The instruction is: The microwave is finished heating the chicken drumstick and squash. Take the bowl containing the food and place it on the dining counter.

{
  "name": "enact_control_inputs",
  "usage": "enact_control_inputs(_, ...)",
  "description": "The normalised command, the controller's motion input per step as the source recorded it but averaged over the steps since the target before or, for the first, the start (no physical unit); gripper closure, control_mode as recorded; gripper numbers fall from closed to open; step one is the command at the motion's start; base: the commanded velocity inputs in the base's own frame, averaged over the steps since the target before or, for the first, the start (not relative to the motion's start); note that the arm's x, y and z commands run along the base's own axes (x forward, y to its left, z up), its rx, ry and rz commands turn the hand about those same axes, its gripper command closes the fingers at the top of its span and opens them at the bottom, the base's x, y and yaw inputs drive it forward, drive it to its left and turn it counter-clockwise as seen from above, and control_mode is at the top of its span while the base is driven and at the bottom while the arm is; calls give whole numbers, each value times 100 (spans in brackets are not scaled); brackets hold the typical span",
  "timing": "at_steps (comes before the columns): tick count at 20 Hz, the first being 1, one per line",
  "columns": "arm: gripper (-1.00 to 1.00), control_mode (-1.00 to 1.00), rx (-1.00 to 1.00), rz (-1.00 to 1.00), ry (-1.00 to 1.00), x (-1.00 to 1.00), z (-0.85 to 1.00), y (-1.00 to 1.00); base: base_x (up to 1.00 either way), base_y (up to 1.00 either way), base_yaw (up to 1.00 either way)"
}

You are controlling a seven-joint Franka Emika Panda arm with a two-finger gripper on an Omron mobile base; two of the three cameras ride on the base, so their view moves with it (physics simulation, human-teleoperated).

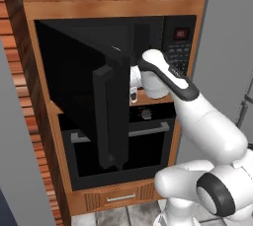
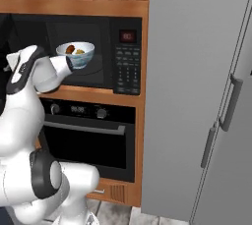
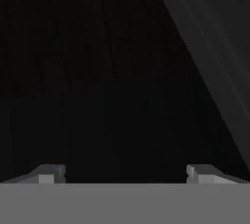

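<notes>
Round white blue-patterned bowl (image 2: pixel 76 54) inside glossy black microwave (image 2: pixel 106 52), door open; gripper (image 3: pixel 125 173) spread wide, holding nothing.

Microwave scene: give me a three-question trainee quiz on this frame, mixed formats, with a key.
1. True or false: the microwave door is shut.
2. Multiple choice: where is the bowl with the drumstick and squash? A) on the floor B) inside the microwave C) on top of the fridge
3. Fill in: in the hand view the gripper fingers stand ____ with nothing between them.

Key: 1 false, the door is partly open. 2 B, the bowl is inside the microwave, just past the end of the arm. 3 apart, meaning open.
</notes>
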Motion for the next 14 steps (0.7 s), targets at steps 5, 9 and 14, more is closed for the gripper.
enact_control_inputs(5,-100,-100,-3,-10,-8,9,-26,100,0,0,0)
enact_control_inputs(9,-100,-100,-8,-13,0,5,-1,56,0,0,0)
enact_control_inputs(14,-100,-100,-1,-4,-4,0,8,-56,0,0,0)
